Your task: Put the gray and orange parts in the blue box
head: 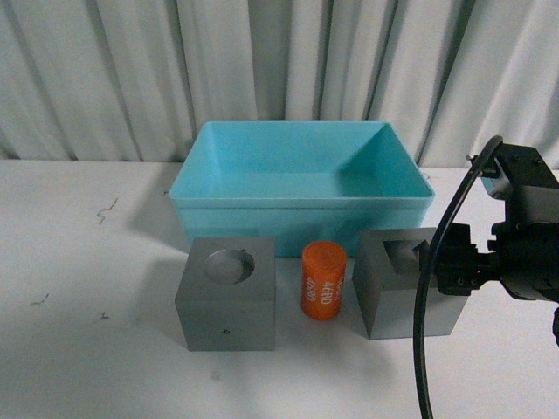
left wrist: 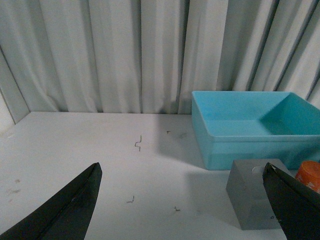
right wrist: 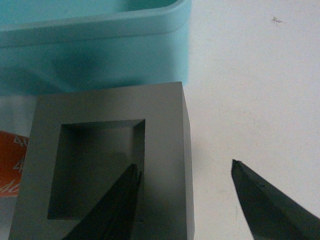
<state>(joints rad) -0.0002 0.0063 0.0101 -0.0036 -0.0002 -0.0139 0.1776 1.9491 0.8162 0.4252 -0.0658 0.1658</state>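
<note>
Box (head: 297, 223) sits upper centre of front view, on white desk (head: 87, 262). Below it: round-recess cube (head: 225, 292) at left, square-recess cube (head: 397, 288) at right. The right wrist view shows the right tool (right wrist: 185, 165) straddling the square-recess cube's wall, one finger in the recess, parted, gripping nothing. Left tool (left wrist: 180, 170), seen only in left wrist view, spread wide, empty. Orange cylinder (head: 322, 279) between cubes; white digits look like 4680.

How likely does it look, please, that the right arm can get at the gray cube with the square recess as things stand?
Probably yes. The right arm is at the gray cube, its jaws open astride one wall, one over the square recess, one outside; only the wall lies between.
</note>
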